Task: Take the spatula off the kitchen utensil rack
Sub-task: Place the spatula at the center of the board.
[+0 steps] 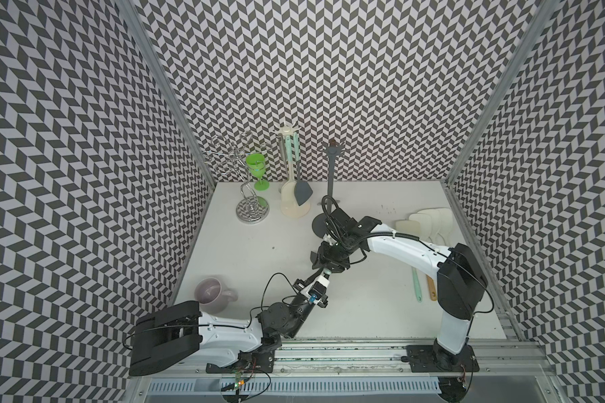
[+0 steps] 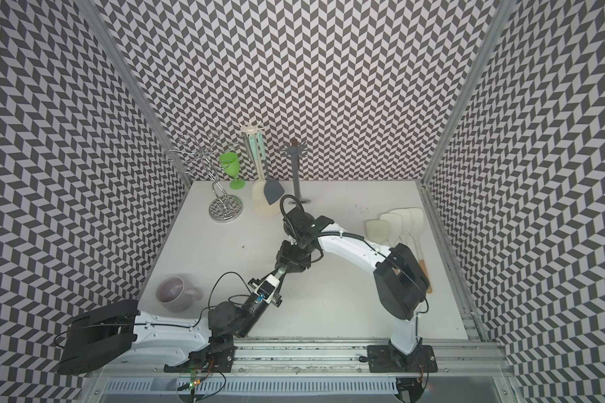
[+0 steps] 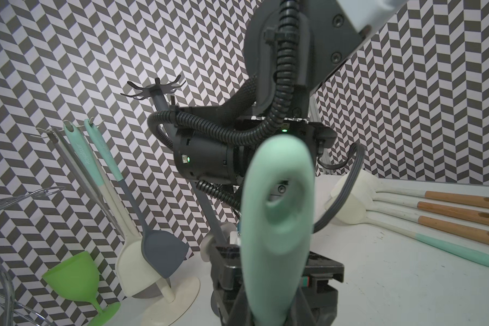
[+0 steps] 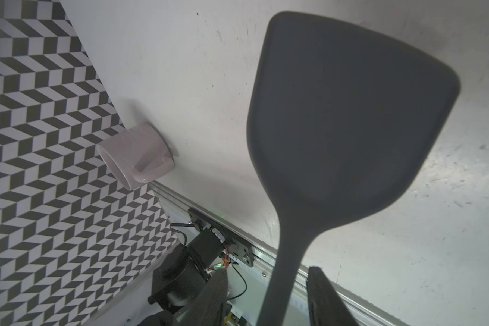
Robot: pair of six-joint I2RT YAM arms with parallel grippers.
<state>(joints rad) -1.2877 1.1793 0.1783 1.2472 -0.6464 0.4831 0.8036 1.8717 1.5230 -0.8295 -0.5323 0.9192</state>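
2 claws at spatula (image 4: 350,113): L claw (image 3: 271,307) grips handle, R claw (image 4: 268,269) open astride neck.

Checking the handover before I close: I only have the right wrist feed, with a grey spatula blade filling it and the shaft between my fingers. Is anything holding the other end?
Observer: Yes. The left gripper is shut on the spatula at its mint handle.
Operator: Is it clear of the rack?
Observer: Yes. In both top views the utensil rack stands at the back of the table, apart from the held spatula, with several utensils hanging on it.
Operator: What else lies on my side?
Observer: Four cream spatulas lie side by side near the table's right edge.
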